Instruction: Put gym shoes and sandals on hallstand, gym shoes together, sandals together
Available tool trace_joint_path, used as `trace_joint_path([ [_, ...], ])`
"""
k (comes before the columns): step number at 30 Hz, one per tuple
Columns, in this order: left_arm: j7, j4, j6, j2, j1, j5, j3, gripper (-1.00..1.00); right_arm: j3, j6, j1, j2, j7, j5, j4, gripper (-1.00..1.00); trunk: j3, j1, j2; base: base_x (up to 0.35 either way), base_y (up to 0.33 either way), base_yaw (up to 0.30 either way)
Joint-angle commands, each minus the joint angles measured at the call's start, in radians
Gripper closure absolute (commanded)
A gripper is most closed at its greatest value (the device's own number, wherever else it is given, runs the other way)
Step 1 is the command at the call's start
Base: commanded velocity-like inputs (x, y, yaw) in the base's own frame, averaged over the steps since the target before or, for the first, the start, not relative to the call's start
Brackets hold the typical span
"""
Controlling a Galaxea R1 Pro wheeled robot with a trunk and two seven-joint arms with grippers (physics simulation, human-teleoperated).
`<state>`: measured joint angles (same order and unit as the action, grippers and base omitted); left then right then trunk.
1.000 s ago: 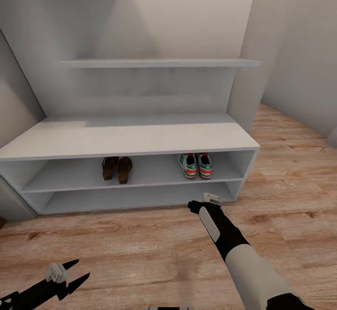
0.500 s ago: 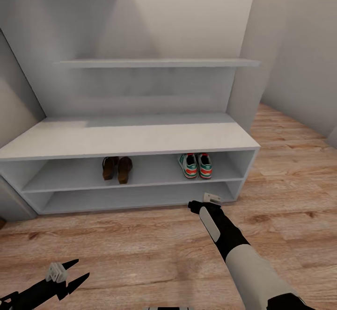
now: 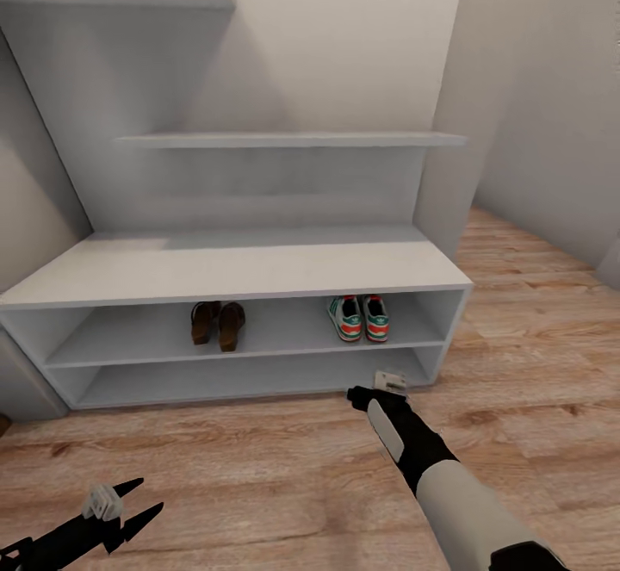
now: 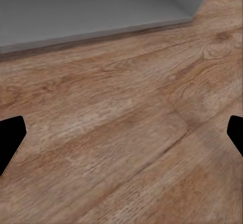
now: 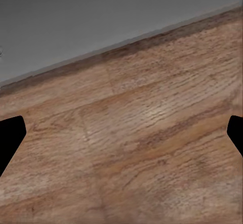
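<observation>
Gym shoes [image 3: 359,318], white with green stripes and red patches, stand side by side near the right end of the hallstand's [image 3: 232,269] upper slot; the brown sandals [image 3: 217,324] sit paired toward its middle. My right pincer [image 3: 379,387] hovers low before the bottom shelf's right corner, my left pincer [image 3: 120,511] over the corridor floor [image 3: 284,468]; both are spread wide and empty. Risk, as I judge it: a careless arm swing near the shelf could knock a shoe out.

corridor floor [image 3: 258,468]: warm wood-grain planks, slight sheen | hallstand [image 3: 232,265]: smooth matt pale-grey | sandals [image 3: 218,323]: brown leather
</observation>
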<state>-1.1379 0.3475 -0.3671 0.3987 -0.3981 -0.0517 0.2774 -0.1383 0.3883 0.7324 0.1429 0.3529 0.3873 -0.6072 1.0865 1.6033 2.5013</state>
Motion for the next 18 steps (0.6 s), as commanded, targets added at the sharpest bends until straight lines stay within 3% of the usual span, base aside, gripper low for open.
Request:
trace_joint_path([
  [1,0.009,-0.002,-0.004,0.0,-0.001,0.001,0.003,-1.0,-0.006,-0.068,-0.009,-0.004,-0.071,-0.045,0.07,-1.0,-0.003,-0.001,0.0,0.0,0.0,0.0],
  [2,0.025,-0.003,-0.005,0.0,-0.001,0.002,0.003,-1.0,-0.006,-0.124,-0.013,-0.011,-0.144,-0.097,0.135,-1.0,-0.007,-0.001,0.0,0.0,0.0,0.0],
  [4,0.038,-0.004,-0.005,0.0,-0.001,0.002,0.002,-1.0,-0.006,-0.161,-0.015,-0.016,-0.194,-0.133,0.182,-1.0,-0.015,-0.002,-0.001,0.0,0.0,0.0],
  [6,0.066,-0.014,-0.005,0.0,-0.001,0.002,0.002,-1.0,-0.006,-0.246,-0.017,-0.022,-0.298,-0.193,0.291,-1.0,-0.022,-0.003,-0.001,0.0,0.0,0.0],
  [13,0.094,-0.047,-0.007,0.001,-0.001,0.001,0.003,-1.0,-0.006,-0.441,-0.019,-0.037,-0.433,-0.24,0.488,-1.0,-0.045,-0.026,-0.043,0.0,0.0,0.0],
  [18,0.111,-0.069,-0.008,0.003,-0.001,0.0,0.003,-1.0,-0.006,-0.566,-0.036,-0.082,-0.544,-0.274,0.562,-1.0,-0.061,-0.045,-0.078,0.0,0.0,0.0],
])
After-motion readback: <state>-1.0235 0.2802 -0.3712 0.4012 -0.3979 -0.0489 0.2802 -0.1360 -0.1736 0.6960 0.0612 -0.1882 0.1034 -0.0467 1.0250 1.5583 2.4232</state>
